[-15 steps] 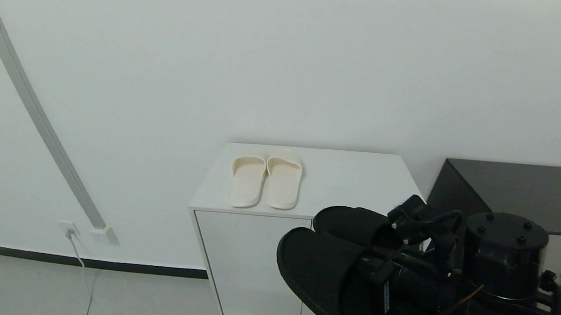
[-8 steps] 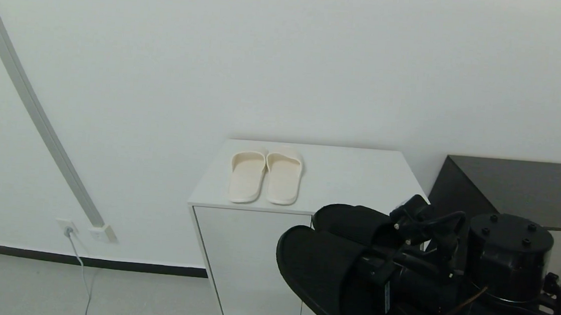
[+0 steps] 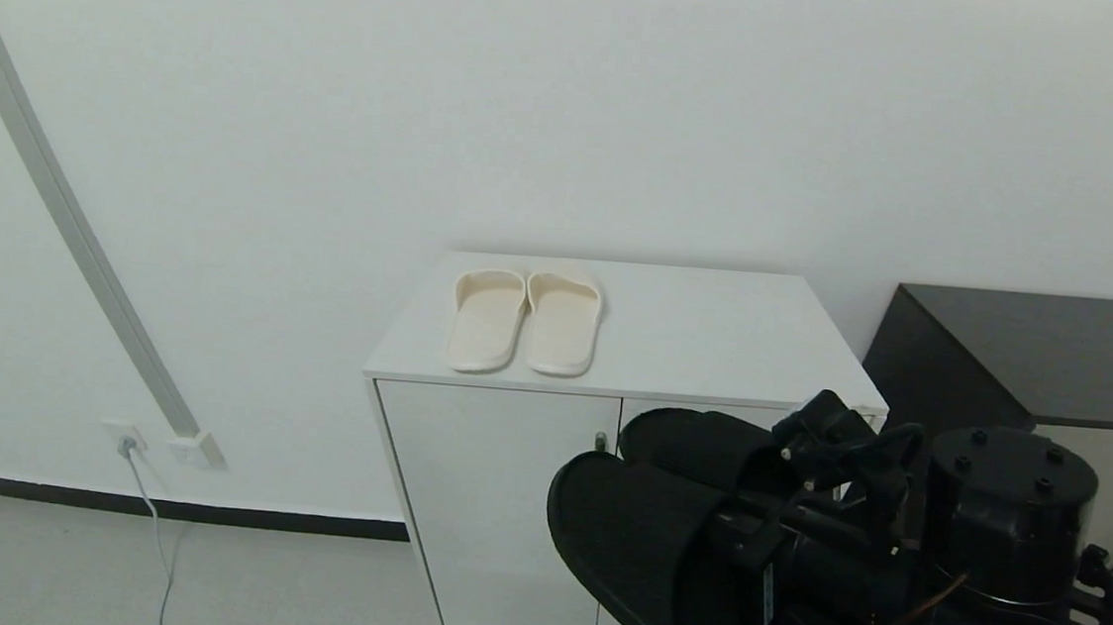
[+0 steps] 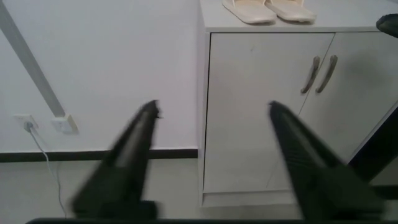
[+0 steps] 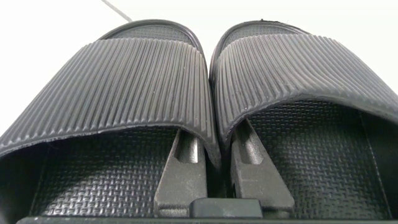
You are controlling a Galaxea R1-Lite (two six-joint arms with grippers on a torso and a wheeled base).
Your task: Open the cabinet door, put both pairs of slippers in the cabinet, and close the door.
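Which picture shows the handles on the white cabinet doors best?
The left wrist view: both handles show whole, side by side where the cabinet doors meet. The head view shows a sliver of one beside the black slippers in the right gripper. The right wrist view faces those slippers' straps.

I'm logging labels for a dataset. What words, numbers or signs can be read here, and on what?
None can be read. The cream slippers, black slippers, cabinet doors and wall socket show no print that can be made out.
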